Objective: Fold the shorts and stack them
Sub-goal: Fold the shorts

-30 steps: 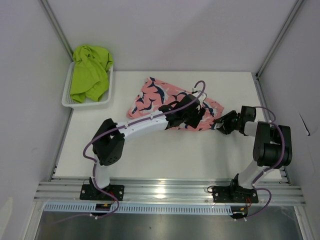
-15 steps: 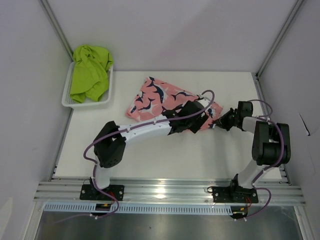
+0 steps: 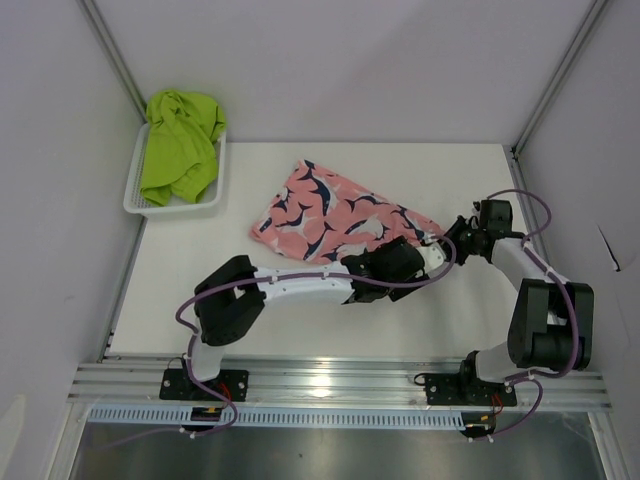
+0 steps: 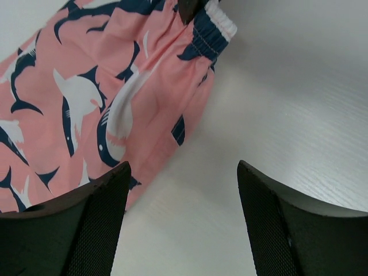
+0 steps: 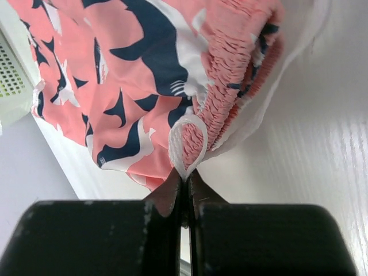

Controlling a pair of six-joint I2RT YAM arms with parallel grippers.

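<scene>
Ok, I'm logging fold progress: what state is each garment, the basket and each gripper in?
pink shorts: spread out on the table, unfolded.
green shorts: crumpled in the basket.
basket: upright, holding the green shorts.
left gripper: open, empty, by the pink shorts' edge.
right gripper: shut on the pink shorts' white loop.

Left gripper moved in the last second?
Yes. The left gripper has pulled back off the pink shorts, toward the rail in front of the arm bases. It is now open at the shorts' near edge.
</scene>
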